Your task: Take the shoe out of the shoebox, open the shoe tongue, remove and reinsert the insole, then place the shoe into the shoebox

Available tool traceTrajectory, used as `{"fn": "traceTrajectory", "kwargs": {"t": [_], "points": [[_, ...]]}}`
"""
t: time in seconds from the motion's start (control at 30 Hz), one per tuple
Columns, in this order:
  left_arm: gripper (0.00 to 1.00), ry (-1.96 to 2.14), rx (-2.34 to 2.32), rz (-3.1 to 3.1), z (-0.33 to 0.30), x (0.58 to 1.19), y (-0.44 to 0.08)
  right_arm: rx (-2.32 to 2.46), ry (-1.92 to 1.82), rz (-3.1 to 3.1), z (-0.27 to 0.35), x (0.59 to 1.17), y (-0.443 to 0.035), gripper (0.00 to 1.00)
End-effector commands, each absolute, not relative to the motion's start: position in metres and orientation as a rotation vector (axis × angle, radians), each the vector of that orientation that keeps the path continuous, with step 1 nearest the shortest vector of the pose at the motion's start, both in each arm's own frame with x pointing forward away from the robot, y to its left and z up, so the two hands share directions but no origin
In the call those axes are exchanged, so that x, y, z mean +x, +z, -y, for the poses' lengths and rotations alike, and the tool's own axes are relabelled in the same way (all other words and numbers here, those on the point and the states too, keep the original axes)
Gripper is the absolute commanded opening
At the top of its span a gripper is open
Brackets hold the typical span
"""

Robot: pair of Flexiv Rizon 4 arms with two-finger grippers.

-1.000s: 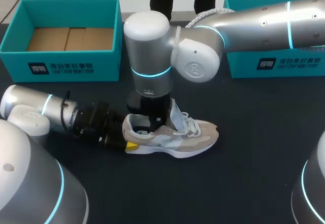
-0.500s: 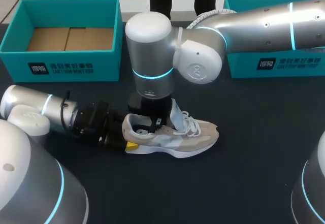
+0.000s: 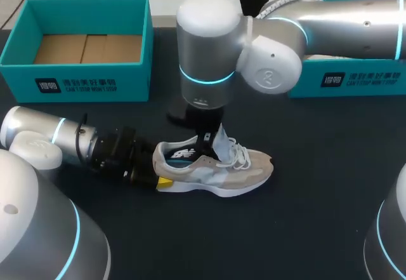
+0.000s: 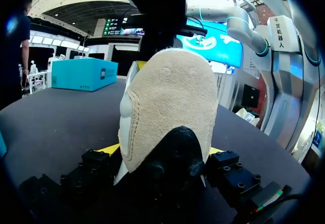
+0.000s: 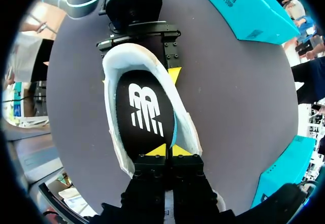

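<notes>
Raised, right gripper [image 5: 166,151] pinches insole [image 5: 144,112] (left gripper [image 4: 162,150] clamps shoe [image 3: 219,169]).

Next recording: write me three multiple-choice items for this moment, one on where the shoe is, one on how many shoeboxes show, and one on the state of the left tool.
1. Where is the shoe?
A. held up in the air
B. lying on the table
C. on the floor

2. How many teal shoeboxes does the head view show?
A. none
B. four
C. two

3. What state is the left tool in?
A. shut on the shoe's heel
B. open, well away from the shoe
C. shut on a loose lace

Answers:
1 B: its sole rests on the dark tabletop, in front of the boxes.
2 C: one stands at the far left and another at the far right.
3 A: in the left wrist view a yellow tip presses on each side of the heel.
</notes>
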State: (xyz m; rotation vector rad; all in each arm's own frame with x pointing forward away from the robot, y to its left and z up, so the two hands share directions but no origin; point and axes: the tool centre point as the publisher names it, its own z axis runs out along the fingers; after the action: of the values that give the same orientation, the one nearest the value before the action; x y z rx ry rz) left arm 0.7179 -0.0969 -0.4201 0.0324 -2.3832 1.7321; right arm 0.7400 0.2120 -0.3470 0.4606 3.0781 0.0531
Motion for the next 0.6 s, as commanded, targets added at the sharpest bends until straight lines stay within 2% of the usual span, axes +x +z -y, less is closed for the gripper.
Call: {"fn": "traceTrajectory", "kwargs": {"t": [0.03,0.43,0.6], "points": [[0.0,1.733,0.034,2.384,0.098,0.718,-0.427,0.454,0.101,-3.065,-0.198,0.738,-0.336,0.0],[0.0,1.733,0.034,2.384,0.098,0.718,-0.427,0.431,0.162,-3.055,-0.188,0.731,-0.321,0.0],[0.0,1.733,0.034,2.384,0.098,0.718,-0.427,0.372,0.207,-3.076,-0.202,0.726,-0.314,0.0]]}}
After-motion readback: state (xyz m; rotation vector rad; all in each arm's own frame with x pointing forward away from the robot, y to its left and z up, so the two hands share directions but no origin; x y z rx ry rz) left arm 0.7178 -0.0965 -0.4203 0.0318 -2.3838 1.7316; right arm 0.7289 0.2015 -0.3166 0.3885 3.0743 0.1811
